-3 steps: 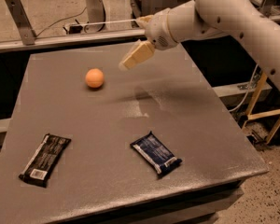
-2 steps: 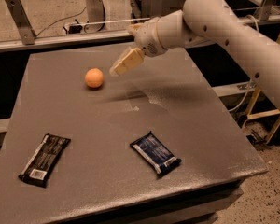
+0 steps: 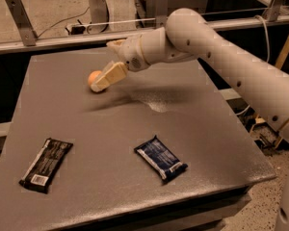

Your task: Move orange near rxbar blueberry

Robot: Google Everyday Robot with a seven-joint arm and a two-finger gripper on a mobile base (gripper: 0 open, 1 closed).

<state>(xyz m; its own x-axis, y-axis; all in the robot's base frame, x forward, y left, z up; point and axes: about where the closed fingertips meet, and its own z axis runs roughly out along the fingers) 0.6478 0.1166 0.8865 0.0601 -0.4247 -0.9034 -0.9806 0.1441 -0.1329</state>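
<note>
**Gripper reaches the orange at the far side of the table**

Nearest the front edge of the grey table [image 3: 207, 129] lie two snack bars, both in the same places as a moment ago. The black bar [image 3: 45, 164] sits at the front left, its white barcode patch at the near end. The blue bar [image 3: 161, 158] lies to its right, near the middle of the front edge, turned at an angle, and well apart from the black one.

Farther back on the left is the orange [image 3: 93, 77], well apart from the blue bar and resting about where it was before. The gripper [image 3: 98, 84] has changed most. Earlier it hung above and to the right of the fruit with a clear gap between them. Now it has come down and leftward, so it overlaps the orange's right side and hides part of it. The gripper is open, not closed around the fruit.

Behind it, the white arm [image 3: 221, 57] stretches in from the right, lower and farther over the table than before.
</note>
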